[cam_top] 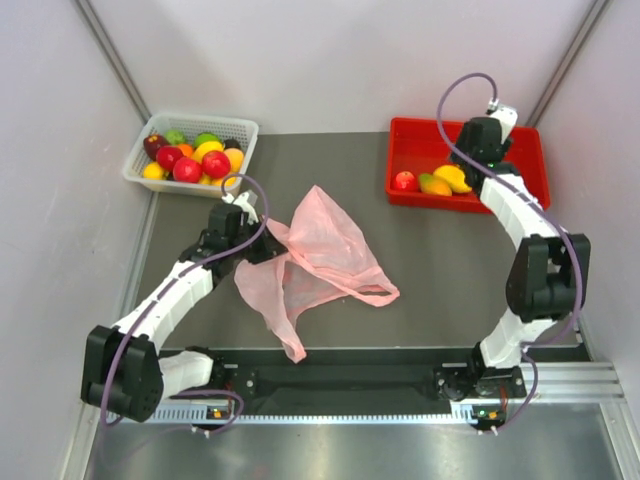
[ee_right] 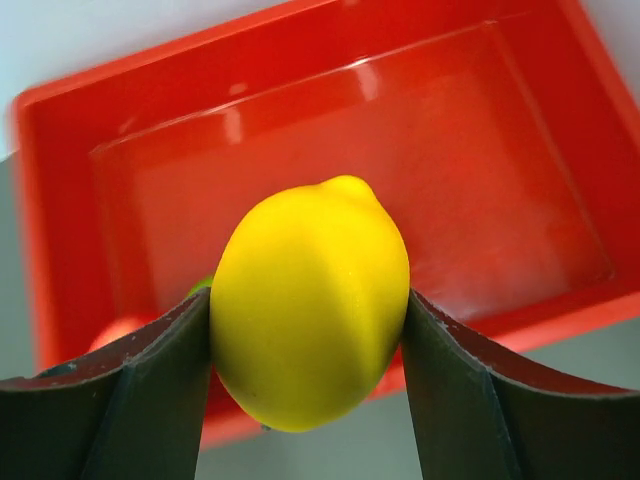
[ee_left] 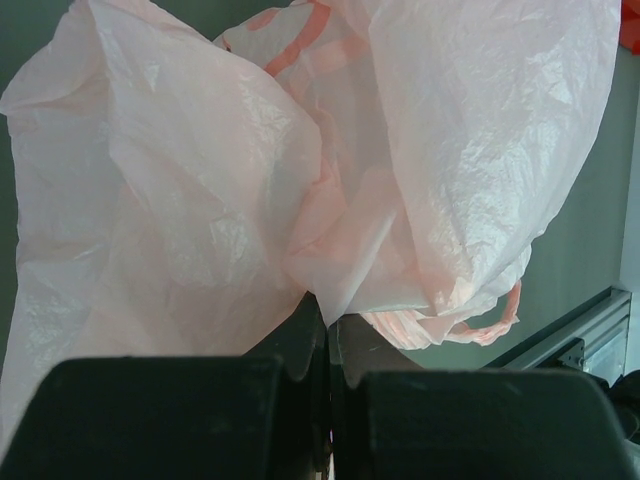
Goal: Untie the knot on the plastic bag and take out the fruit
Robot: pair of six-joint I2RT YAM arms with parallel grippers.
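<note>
Right end effector (ee_right: 306, 318) grips yellow fruit (ee_right: 315, 250), tip toward tray (ee_right: 480, 130); left end effector (ee_left: 328, 335) pinches bag (ee_left: 180, 200).

1. We see the pink plastic bag (cam_top: 325, 245) lying slack and crumpled at mid-table, translucent. The left gripper (ee_left: 328, 325) pinches its left edge, and one handle loop (cam_top: 383, 294) lies open at its near right.
2. We see a red apple (cam_top: 405, 181) and a mango (cam_top: 433, 184) side by side in the red tray (cam_top: 525, 160), far right.
3. We see a yellow lemon (ee_right: 310, 280) squeezed between the right gripper (ee_right: 308, 305) fingers over that tray.
</note>
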